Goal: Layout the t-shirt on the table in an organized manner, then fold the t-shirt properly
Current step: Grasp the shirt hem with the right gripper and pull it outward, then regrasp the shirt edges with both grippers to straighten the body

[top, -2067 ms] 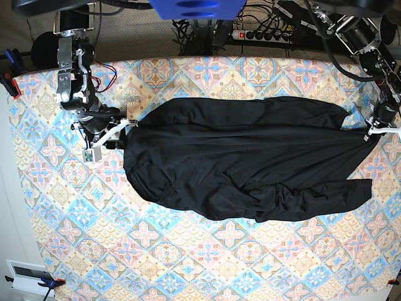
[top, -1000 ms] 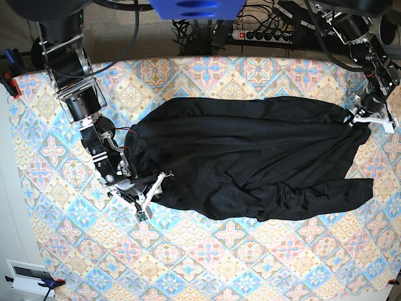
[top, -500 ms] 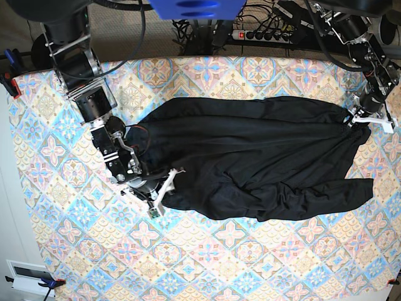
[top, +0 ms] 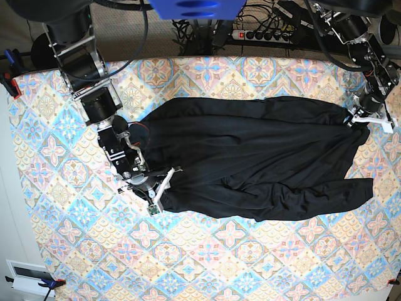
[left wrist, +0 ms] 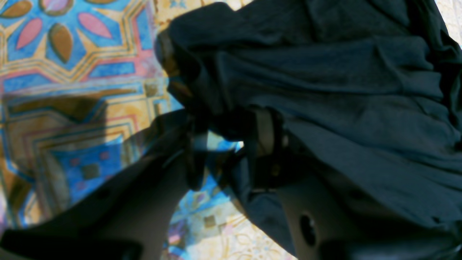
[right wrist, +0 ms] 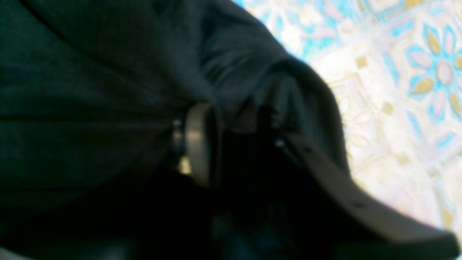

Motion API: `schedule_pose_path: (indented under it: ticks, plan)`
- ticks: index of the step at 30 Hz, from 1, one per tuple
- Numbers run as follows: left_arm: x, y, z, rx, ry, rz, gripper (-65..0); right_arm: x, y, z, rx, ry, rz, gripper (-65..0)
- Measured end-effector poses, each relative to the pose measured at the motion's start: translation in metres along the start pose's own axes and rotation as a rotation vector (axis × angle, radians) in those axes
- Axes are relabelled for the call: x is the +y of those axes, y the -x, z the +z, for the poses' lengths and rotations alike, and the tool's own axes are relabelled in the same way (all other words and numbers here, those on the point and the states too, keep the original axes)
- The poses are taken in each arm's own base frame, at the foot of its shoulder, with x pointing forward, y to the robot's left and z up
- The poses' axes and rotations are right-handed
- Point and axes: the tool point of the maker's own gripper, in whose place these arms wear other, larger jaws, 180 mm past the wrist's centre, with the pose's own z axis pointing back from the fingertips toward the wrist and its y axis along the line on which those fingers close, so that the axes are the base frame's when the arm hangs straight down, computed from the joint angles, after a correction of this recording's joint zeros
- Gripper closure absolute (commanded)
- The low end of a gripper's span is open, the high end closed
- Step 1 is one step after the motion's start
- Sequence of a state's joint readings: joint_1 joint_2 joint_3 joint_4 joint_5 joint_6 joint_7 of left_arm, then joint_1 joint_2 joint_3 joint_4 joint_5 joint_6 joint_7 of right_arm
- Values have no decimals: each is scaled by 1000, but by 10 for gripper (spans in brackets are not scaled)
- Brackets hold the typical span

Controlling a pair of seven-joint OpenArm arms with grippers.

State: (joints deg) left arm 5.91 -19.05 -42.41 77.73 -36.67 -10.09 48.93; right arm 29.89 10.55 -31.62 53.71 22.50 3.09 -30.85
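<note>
**Jaws on both ends of the shirt — layout step in hand**

Jaws, left gripper (left wrist: 223, 144): seen in the left wrist view to be part open at a bunched fold of the t-shirt (left wrist: 325, 90), the two fingers apart and not pinching the dark cloth, with patterned counter (left wrist: 72, 72) visible beneath. In the base view this gripper (top: 366, 118) is placed at the garment's far edge, on that view's right.

Jaws, right gripper (right wrist: 234, 144): pressed into the black cloth (right wrist: 90, 90) in the right wrist view. Fabric is draped over and between the fingers, and a grip is still being closed, but the picture is blurred and dark, so a firm hold cannot be confirmed. In the base view this gripper (top: 158, 188) is set at the lower edge of the shirt's opposite end.

Position of the t-shirt (top: 250, 157): lying lengthwise across the middle of the counter (top: 250, 263), spread but not flat. Creases run along its length, and a loose flap is doubled over along the near edge.

Step judged: the layout stage, not yet the fold. The grippers are near the garment's opposite ends, apparently for stretching and smoothing.

Next move, as judged: the two ends should be drawn apart and the near edge pulled toward the front of the counter, so the doubled flap is opened out. Cloth should be kept low to avoid fresh wrinkles. Both grips should be closed and checked before tension is applied.
</note>
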Motion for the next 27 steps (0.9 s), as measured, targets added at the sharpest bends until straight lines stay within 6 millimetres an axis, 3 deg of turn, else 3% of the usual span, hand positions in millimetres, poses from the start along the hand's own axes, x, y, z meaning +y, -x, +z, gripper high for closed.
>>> schedule_pose_path:
  ticks: [3,5,8,13,16,20,27]
  plan:
    - [0,0,0,-1,1,0,-194,13,-8,-2,-35,-28,-3,0]
    - [0,0,0,0,1,0,-194,18,-14,-1,-59,-43,2,-8]
    - [0,0,0,0,1,0,-194,8,-19,4,-76,-24,-6,0]
    - [-2,-1,0,-3,7,4,-194,-15,-68,24,-222,7,-82,0]
    - [-2,-1,0,-3,6,2,-194,-29,-77,30,-256,26,-138,0]
    - [-2,-2,0,-3,7,3,-194,-58,-73,36,-255,73,-219,0]
    - [-8,-9,-2,-19,14,0,-194,-104,-130,63,-381,142,-235,0]
